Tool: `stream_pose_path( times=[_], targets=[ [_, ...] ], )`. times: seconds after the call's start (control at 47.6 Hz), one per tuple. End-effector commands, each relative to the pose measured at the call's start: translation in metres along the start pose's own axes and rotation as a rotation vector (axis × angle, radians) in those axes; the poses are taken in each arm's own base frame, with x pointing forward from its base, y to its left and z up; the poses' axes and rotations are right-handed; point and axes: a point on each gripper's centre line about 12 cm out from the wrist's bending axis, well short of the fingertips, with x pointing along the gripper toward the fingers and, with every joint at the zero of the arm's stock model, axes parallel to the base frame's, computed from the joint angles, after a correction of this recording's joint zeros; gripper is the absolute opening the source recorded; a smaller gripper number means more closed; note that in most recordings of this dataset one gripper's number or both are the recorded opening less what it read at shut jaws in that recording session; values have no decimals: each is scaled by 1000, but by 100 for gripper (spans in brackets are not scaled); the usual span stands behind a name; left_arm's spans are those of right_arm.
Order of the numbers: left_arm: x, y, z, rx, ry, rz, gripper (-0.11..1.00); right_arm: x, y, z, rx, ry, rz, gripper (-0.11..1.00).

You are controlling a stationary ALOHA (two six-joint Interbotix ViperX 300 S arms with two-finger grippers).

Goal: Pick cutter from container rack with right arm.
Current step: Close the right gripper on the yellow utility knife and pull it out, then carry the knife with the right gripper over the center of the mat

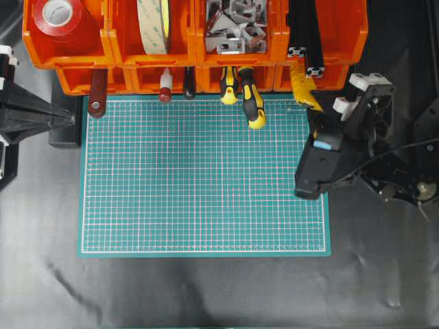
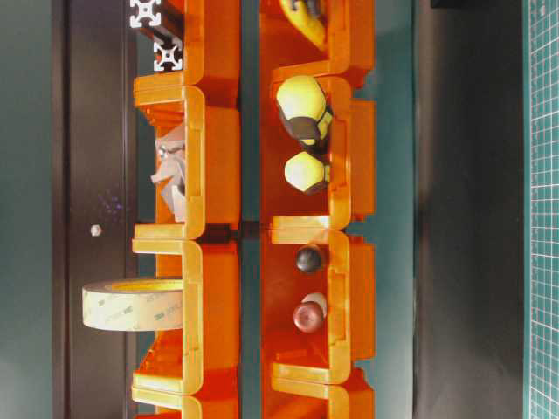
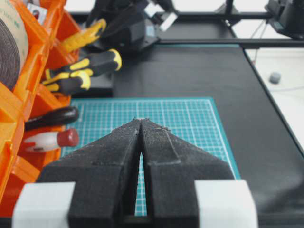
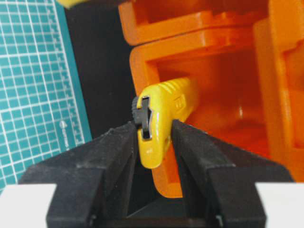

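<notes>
- Black foam fingers [image 4: 118, 147] of the right hand [image 4: 153, 142] were seen closed on either side of the cutter [image 4: 159, 118], pressed against its yellow end in the right wrist view.
- From overhead, the cutter [image 1: 304, 88] was seen slanting out of the lower right bin of the container rack [image 1: 82, 75], at the far right corner of the green mat [image 1: 206, 205], its tip under the right hand [image 1: 326, 113].
- The container rack was set along the far edge of the bench [image 1: 384, 274], with tape rolls, metal brackets and black rails in its upper bins.
- Two yellow-and-black screwdrivers [image 1: 251, 103] were seen poking out of a lower bin over the mat's far edge.
- The left hand [image 3: 141, 124] was held shut, fingertips together and empty, at the mat's left edge.
</notes>
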Motion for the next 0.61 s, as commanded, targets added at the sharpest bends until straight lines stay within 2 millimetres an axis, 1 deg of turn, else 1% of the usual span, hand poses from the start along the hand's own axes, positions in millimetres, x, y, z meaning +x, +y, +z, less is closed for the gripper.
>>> stream_pose_path(
  times=[0.0,0.231,0.378,0.525,0.546,0.588],
  targets=[
    [1,0,5,-1,-14,-2,0,-19,-8,14,34,-36,-7,24],
    [1,0,3,-1,-11,-2,0,-53,-18,31,37,-81,-8,23],
    [1,0,1,-1,-8,-2,0,-78,-30,47,34,-125,10,23],
    [0,0,2,-1,-12,-2,0,-105,-43,68,51,-194,54,23],
    [0,0,2,-1,-12,-2,0,-111,-45,72,57,-212,65,23],
    [0,0,2,-3,-11,-2,0,-119,-46,77,61,-237,81,23]
  ],
)
